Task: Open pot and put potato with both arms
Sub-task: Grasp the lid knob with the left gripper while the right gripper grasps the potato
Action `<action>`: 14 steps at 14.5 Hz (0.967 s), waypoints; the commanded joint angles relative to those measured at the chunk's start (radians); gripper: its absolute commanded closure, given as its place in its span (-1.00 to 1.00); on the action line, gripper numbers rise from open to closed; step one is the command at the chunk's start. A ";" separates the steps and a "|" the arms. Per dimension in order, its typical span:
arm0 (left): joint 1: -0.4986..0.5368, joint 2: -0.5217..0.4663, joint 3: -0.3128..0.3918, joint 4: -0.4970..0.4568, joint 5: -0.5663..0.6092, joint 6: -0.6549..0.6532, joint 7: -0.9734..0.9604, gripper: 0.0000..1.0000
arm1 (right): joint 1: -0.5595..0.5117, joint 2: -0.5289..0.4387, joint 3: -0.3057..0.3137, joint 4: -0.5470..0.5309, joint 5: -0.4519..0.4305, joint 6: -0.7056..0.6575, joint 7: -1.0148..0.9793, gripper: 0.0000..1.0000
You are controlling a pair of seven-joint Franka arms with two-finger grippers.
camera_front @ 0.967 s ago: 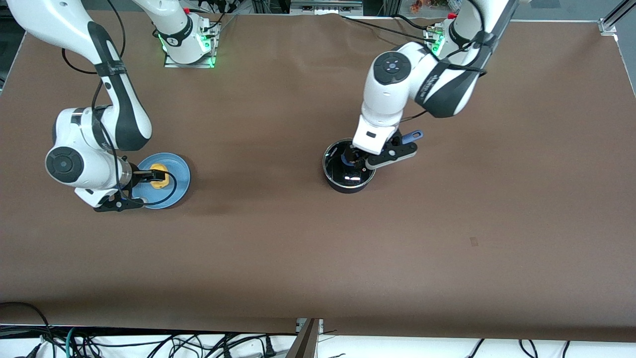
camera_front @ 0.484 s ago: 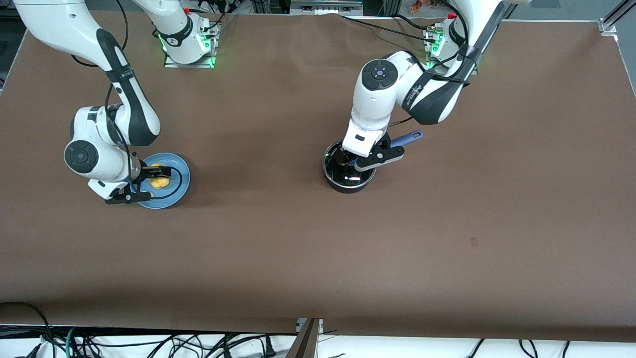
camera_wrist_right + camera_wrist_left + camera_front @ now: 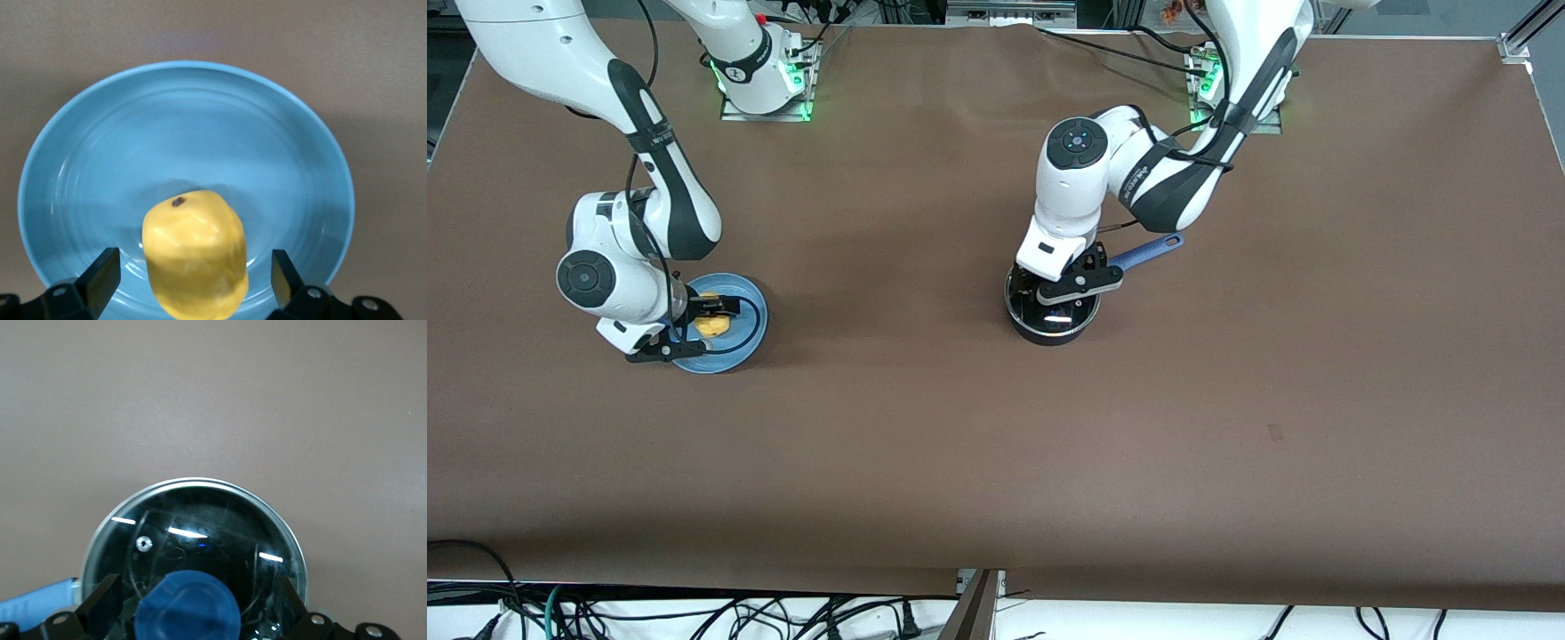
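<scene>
- The pot (image 3: 1051, 313) stands on the worktop (image 3: 996, 444) near its middle, closer to the left arm's end than the plate is.
- The glass lid (image 3: 193, 540) sits on the pot; its blue knob (image 3: 189, 608) is centred on the lid.
- The pot's blue handle (image 3: 1149, 249) points away from the front camera, toward the left arm's end of the worktop.
- The left end effector (image 3: 1060, 283) is directly over the pot lid. Its fingers (image 3: 103, 600) are spread apart, one on each side of the knob, not clamped on it.
- The potato (image 3: 711, 322) lies on the blue plate (image 3: 749, 313), well apart from the pot, toward the right arm's end of the worktop.
- In the right wrist view the potato (image 3: 197, 261) rests inside the plate (image 3: 187, 133) rim, off centre.
- The right end effector (image 3: 698, 317) is over the plate at the potato. Its fingers (image 3: 103, 273) are spread apart, flanking the potato with a gap on each side.
- The plate lies flat on the worktop, about as near the front camera as the pot.
</scene>
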 commanded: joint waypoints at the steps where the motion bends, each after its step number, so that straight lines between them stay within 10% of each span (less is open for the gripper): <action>1: -0.011 0.012 0.006 0.003 0.034 0.015 -0.008 -1.00 | -0.005 -0.004 0.003 -0.019 -0.013 0.025 -0.010 -0.83; 6: -0.009 0.008 0.003 -0.023 0.073 0.017 -0.005 -1.00 | -0.005 -0.004 0.002 -0.016 -0.013 0.019 -0.027 -0.01; 14: -0.005 -0.001 0.001 -0.035 0.071 0.013 0.087 -1.00 | -0.005 -0.014 0.004 0.079 -0.010 -0.073 -0.039 0.07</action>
